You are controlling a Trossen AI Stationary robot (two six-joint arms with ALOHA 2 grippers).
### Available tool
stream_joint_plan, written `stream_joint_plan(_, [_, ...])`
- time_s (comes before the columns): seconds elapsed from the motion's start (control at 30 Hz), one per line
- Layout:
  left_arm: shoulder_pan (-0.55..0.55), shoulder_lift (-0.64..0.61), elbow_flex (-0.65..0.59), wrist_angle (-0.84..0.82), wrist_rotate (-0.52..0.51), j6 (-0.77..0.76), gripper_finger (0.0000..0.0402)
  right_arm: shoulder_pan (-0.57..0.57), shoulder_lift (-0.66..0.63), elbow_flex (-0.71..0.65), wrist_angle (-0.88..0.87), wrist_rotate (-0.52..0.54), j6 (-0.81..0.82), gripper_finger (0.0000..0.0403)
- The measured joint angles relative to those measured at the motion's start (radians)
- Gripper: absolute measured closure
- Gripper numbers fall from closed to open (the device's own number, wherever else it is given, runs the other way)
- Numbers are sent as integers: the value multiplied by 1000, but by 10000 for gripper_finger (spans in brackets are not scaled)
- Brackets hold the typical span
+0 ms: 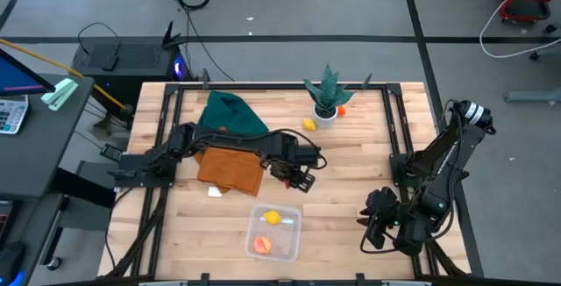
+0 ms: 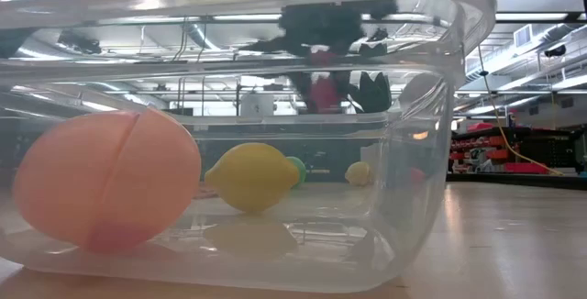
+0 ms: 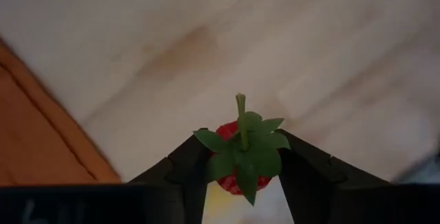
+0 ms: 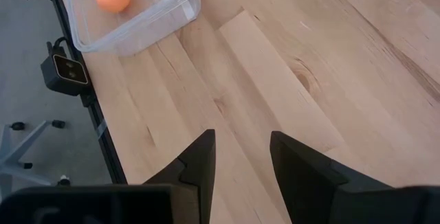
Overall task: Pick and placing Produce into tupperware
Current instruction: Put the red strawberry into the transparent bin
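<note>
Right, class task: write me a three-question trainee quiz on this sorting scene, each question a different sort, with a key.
1. True or false: the left gripper is shut on a red strawberry with green leaves.
2. Which pieces already lie in the tupperware? A) a yellow lemon and a peach-coloured fruit B) two strawberries C) nothing
3. Fill in: the right gripper waits over bare table, its fingers ____.

Key: 1 true; 2 A; 3 open.

Strawberry [image 3: 242, 157] lower half hidden btwn left gripper [image 3: 242, 183] jaws; tupperware [image 2: 431, 134] cropped.
</note>
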Motion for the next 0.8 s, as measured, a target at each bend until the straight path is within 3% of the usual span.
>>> stream_joint_plan(0.23, [-75,-2,129,-49,28,2,244,0,0,0,0,-1,0,295])
stream_joint_plan(0.43, [-173,-3,147,-73,29,-76,245,4,0,0,0,-5,0,295])
stream_joint_plan(0.8, [-321,-3,143,-83,-111,-353,245,43,0,0,0,-10,3,295])
